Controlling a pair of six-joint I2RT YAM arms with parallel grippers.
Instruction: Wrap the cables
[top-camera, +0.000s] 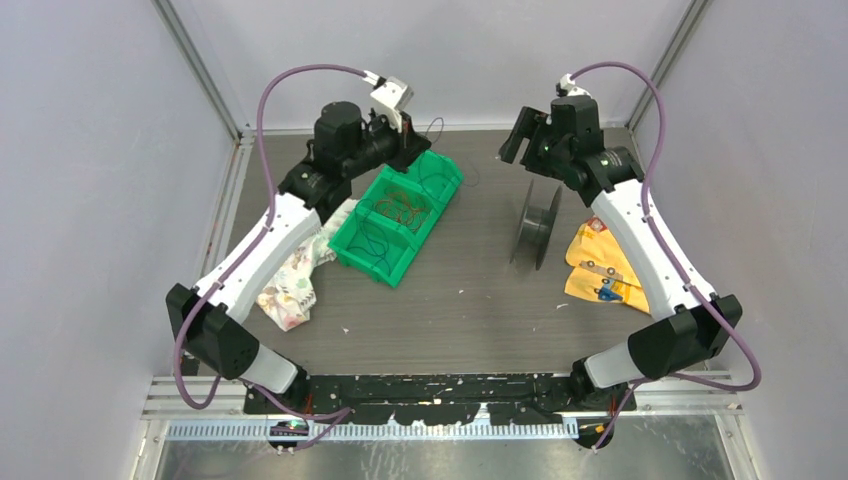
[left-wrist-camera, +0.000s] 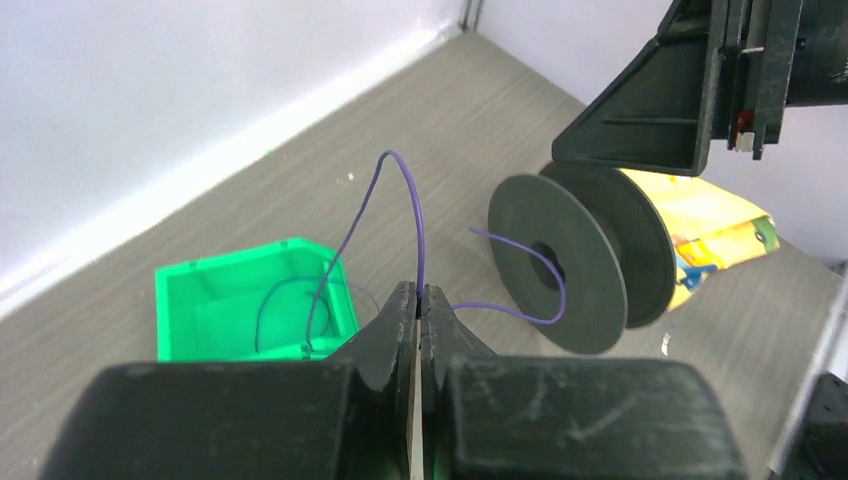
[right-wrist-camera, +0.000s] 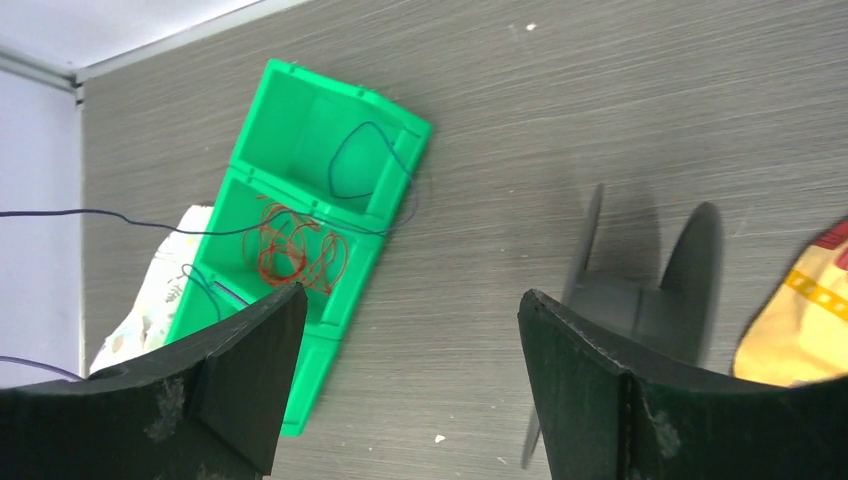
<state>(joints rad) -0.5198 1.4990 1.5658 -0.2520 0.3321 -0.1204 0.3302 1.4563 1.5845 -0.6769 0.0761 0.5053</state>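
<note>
Left wrist view: the left claw (left-wrist-camera: 420, 300) is seen pressed together on a thin purple cable (left-wrist-camera: 420, 230), which is pinched between the fingertips. From the pinch one strand is arched upward and led down into a green bin (left-wrist-camera: 230, 258). The other strand is curled out to the right in front of the near flange of a black spool (left-wrist-camera: 580, 262); whether the flange is touched cannot be told.

In the top external view the left claw (top-camera: 410, 145) is held over the far end of the green bin (top-camera: 365, 265). The spool (top-camera: 535, 225) is stood on the rims of its flanges on the table (top-camera: 450, 320), well apart from the bin and to its right. A yellow packet (top-camera: 600, 265) is laid just beside the spool, and a patterned cloth (top-camera: 295, 285) is bunched against the bin's left side.

In the right wrist view the right claw (right-wrist-camera: 410, 300) is spread wide with nothing between its fingers, and is held above bare table between bin and spool. A reddish-brown cable (right-wrist-camera: 295, 250) is coiled in the bin's middle compartment, and a dark cable (right-wrist-camera: 360, 160) is looped in the end compartment beyond it.
</note>
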